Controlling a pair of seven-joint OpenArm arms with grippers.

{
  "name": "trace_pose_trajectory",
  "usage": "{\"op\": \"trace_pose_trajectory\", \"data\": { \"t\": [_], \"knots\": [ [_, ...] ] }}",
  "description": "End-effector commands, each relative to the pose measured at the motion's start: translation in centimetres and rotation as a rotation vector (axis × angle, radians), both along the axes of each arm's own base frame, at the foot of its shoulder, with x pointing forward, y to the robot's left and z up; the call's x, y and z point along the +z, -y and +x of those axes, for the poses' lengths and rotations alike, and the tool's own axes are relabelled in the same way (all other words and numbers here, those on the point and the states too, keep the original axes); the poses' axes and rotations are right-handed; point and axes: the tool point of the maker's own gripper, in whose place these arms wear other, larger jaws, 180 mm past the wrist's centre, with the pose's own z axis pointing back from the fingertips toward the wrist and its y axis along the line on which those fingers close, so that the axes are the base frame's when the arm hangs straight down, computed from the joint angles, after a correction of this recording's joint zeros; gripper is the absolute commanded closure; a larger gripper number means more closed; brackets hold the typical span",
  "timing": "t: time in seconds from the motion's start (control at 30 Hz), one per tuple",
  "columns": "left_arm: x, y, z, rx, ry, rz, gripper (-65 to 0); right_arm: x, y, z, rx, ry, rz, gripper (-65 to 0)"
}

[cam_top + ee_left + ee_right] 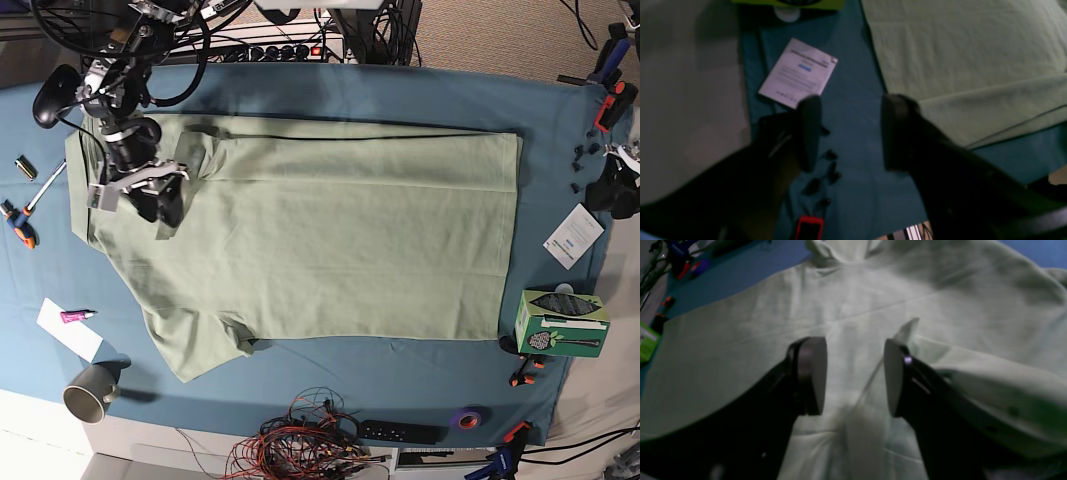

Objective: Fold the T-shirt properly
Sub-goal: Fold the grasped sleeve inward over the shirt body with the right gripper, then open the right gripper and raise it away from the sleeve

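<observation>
Right gripper (853, 376): jaws apart, nothing between them; hangs over the collar end of the shirt, at the far left of the table in the base view.
Left gripper (848, 133): jaws apart, nothing held; off the cloth's right edge, above bare table cloth beside the shirt hem.
T-shirt (330, 240): pale sage green, spread flat across the middle of the table, collar to the left, hem to the right; far long side folded inward, near sleeve sticking out at lower left.
Table cloth (400, 390): teal blue, under everything.
Paper card (573, 236): white, just right of the hem, near the left gripper.
Green box (560, 322): near right corner of the shirt.
Grey mug (90, 393): near left edge.
</observation>
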Motion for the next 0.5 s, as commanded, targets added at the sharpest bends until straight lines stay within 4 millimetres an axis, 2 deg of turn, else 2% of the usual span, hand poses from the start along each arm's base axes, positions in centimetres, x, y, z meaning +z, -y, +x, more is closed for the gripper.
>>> {"op": "trace_pose_trajectory", "data": {
  "t": [0.0, 0.2, 0.37, 0.47],
  "knots": [
    [1.6, -0.2, 0.6, -0.011, 0.049, 0.013, -29.6, 1.7, 1.1, 0.4, -0.023, 0.062, -0.005, -28.1],
    [1.6, -0.2, 0.6, -0.011, 0.049, 0.012, -29.6, 2.3, 6.2, -2.6, -0.159, 0.044, 0.079, -28.1],
    [1.6, -0.2, 0.6, -0.011, 0.049, 0.012, -29.6, 2.7, 10.8, -4.8, -0.257, -0.003, 0.012, -28.1],
    [1.6, -0.2, 0.6, -0.011, 0.05, 0.012, -29.6, 3.0, 12.4, -5.8, -0.28, -0.023, -0.026, -28.1]
  ]
}}
